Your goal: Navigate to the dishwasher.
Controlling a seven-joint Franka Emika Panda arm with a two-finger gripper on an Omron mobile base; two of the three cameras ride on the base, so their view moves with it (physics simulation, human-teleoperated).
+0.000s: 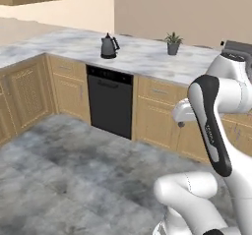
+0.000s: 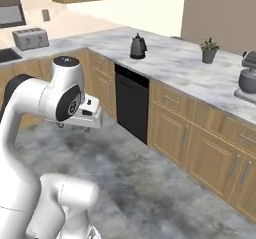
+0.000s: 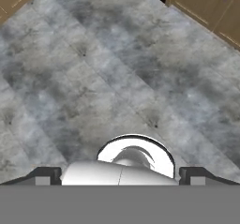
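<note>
Dishwasher [image 1: 110, 101] sits near the middle under the table [image 1: 147, 57], beneath a kettle [image 1: 109, 46]; a plant [image 1: 173, 43] stands further right. From the right side, a toaster [image 2: 30, 38] rests far left. Looking down the pincer [image 3: 122, 174], grey floor [image 3: 93, 87] spreads below; whether it's clenched or released, I can't tell.

I see a marbled grey worktop [image 1: 147, 57] carrying a dark kettle [image 1: 109, 46], a potted plant [image 1: 173, 43] and a toaster [image 2: 30, 38].
</note>
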